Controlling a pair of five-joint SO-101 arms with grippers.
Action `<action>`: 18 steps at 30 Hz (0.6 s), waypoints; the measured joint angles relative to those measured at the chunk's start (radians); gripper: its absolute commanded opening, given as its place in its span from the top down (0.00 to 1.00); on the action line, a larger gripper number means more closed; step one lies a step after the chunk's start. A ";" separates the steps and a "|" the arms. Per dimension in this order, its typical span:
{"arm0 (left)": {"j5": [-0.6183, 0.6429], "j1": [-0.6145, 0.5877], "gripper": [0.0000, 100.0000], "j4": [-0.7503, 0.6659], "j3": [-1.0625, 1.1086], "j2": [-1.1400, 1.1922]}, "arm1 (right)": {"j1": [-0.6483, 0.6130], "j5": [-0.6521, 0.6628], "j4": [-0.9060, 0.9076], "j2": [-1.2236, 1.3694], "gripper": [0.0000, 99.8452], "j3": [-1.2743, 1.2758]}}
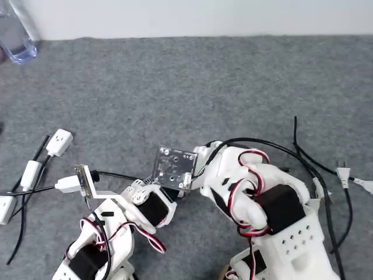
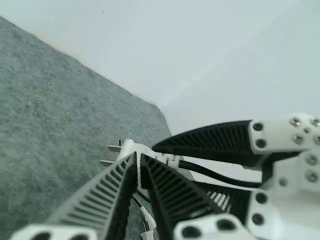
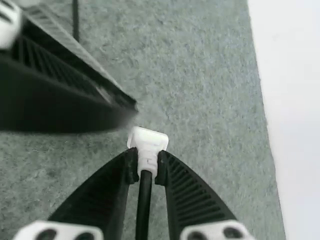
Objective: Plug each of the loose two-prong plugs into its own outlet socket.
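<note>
The held plug [image 3: 148,139] sits in the right gripper [image 3: 146,156], whose fingers are clamped on its white body. Its long axis runs in line with those fingers, head leading away from the wrist, and its black cord trails straight back between them. In the left wrist view its two prongs stick out bare past the right gripper's tips. The right arm [image 1: 256,192] lies leftward across the near middle of the table, so the plug points left, low over the grey carpet [image 1: 192,87].

The left gripper [image 2: 139,158] has its fingers drawn together to a thin slit with nothing between them. Its tips are just beside the plug's head, with a small gap showing in the right wrist view. The left arm [image 1: 99,245] stands at the near left.

On the left lie three white sockets on black cords:
- the far socket [image 1: 60,142], with its slots facing up
- the middle socket [image 1: 30,174]
- the near socket [image 1: 6,207], at the left edge

A fourth white cord end [image 1: 65,185] lies near them, and I cannot tell whether it is a plug or a socket. At the right edge lies one loose plug [image 1: 344,173], prongs pointing far, with another white piece [image 1: 365,185] just beside it.

The far half of the carpet is open up to the white wall, apart from a clear bottle [image 1: 14,35] in the far left corner
</note>
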 measured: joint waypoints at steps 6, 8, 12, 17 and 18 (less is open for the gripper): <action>0.000 -0.163 0.99 0.000 -0.038 0.002 | 0.011 0.000 0.020 0.083 0.99 -0.052; 0.000 -0.250 0.99 0.005 -0.043 0.002 | 0.014 0.000 0.049 0.160 0.99 -0.124; -0.052 -0.423 0.99 0.132 -0.044 0.002 | 0.005 -0.005 0.123 0.339 0.99 -0.298; -0.210 -0.585 0.99 0.388 -0.044 0.002 | -0.040 -0.009 0.204 0.549 0.99 -0.428; -0.238 -0.620 0.99 0.439 -0.044 0.002 | -0.041 -0.009 0.204 0.583 0.99 -0.434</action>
